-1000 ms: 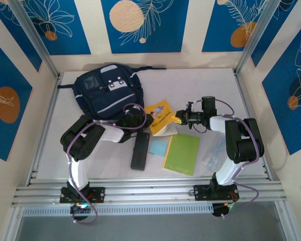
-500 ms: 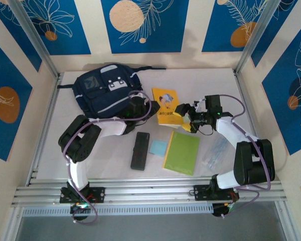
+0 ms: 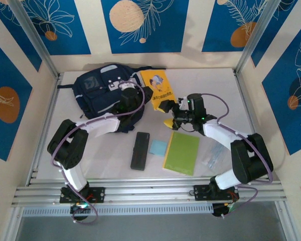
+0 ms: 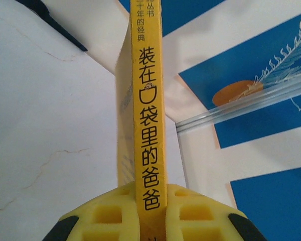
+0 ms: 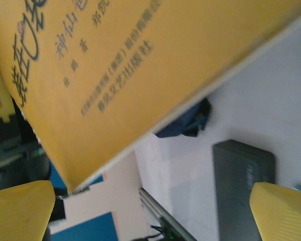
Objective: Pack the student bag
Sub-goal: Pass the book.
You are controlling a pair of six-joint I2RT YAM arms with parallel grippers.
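Note:
The student bag (image 3: 103,93), dark navy with light stripes and a white patch, lies at the back left of the table. A yellow book (image 3: 159,86) stands tilted just right of it, off the table. My left gripper (image 3: 144,96) is shut on the book (image 4: 149,125); the left wrist view has its spine squeezed between the yellow pads (image 4: 105,213) of that gripper (image 4: 150,201). My right gripper (image 3: 169,114) hangs open just right of and below the book. In the right wrist view, nothing sits in the gripper (image 5: 150,193), and the book's cover (image 5: 140,55) is above it.
A black pencil case (image 3: 140,150), a light blue note pad (image 3: 158,147), a green notebook (image 3: 182,153) and a clear plastic pouch (image 3: 214,152) lie across the front half of the table. Aluminium rails (image 3: 150,191) edge the table. The pencil case (image 5: 241,186) is in front and to the left of my right gripper.
My right gripper let go of the yellow book and opened. The left gripper closed on the book and carried it up and back, beside the bag.

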